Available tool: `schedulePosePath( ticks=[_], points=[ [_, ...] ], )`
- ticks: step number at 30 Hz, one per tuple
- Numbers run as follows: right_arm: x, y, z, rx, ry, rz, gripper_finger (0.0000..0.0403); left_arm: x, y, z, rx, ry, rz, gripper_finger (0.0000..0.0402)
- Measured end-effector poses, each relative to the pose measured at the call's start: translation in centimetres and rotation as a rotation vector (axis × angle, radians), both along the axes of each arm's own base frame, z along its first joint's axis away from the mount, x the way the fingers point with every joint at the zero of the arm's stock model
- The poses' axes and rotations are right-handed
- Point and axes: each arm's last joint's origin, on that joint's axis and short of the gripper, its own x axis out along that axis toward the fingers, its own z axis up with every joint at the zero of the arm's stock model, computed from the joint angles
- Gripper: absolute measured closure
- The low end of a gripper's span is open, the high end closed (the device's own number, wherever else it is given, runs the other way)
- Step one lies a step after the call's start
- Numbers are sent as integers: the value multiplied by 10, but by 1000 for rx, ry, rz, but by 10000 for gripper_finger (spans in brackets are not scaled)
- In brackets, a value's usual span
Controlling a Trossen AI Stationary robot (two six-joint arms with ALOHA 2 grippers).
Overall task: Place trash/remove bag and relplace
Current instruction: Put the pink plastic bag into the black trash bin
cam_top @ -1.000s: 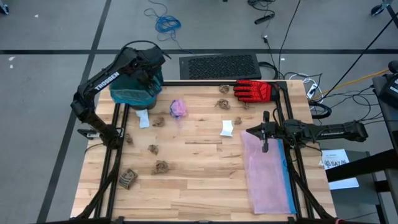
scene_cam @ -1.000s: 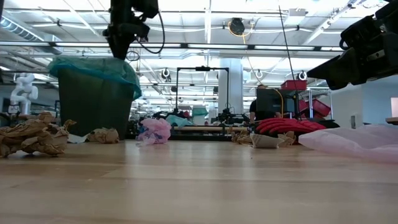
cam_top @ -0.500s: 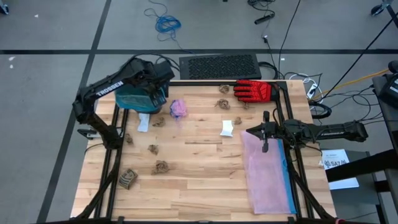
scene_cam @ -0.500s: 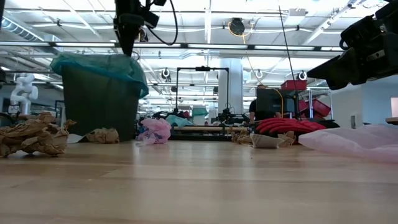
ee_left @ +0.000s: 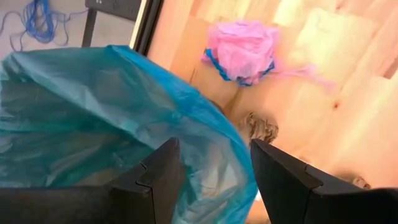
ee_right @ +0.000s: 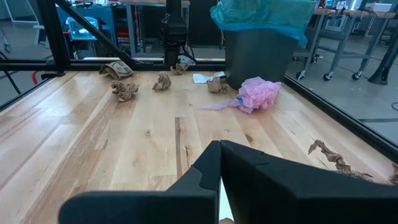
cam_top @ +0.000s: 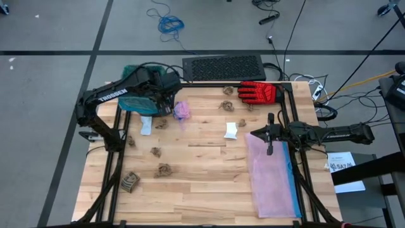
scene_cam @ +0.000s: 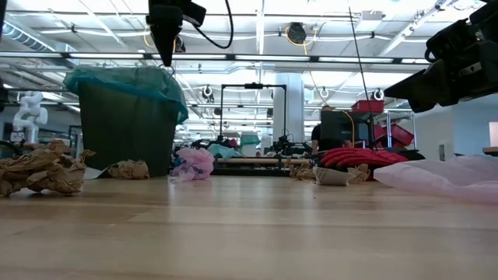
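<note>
The dark bin lined with the teal bag [cam_top: 134, 101] stands at the table's far left corner; it also shows in the low view [scene_cam: 124, 117] and the bag in the left wrist view [ee_left: 93, 118]. My left gripper [scene_cam: 166, 56] [ee_left: 214, 149] points down, open, just above the bag's right rim. Brown paper wads [cam_top: 163, 170] [cam_top: 155, 151] [cam_top: 226, 105], a purple crumple [cam_top: 181, 110] and white pieces [cam_top: 231, 130] [cam_top: 146, 123] lie on the wood. My right gripper [cam_top: 252, 133] [ee_right: 219, 146] is shut and hovers at the right side, above the far end of the pink bag [cam_top: 273, 174].
A red-and-black glove [cam_top: 258, 92] lies at the far edge, right of centre. The pink bag covers the right strip of the table. A crushed brown scrap [cam_top: 130, 182] sits near the left edge. Bare wood lies in the middle and near part [cam_top: 209, 183].
My left gripper has moved from over the middle of the bin toward the table's right and near side, and now stands over the bag's right rim, still pointing down. The right arm has kept still.
</note>
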Motion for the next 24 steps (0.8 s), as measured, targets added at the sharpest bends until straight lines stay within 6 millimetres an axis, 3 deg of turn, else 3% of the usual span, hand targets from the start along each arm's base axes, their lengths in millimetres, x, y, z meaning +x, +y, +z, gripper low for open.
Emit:
schedulePosePath(
  ticks=[10,17,24],
  points=[
    [0,0,0,-12,2,1,403,39,0,-20,-16,-57,-79,210],
    [0,0,0,-277,36,36,403,70,9,-63,-68,99,-149,210],
    [0,0,0,-306,39,39,403,99,22,-117,-78,290,-242,210]
  ],
)
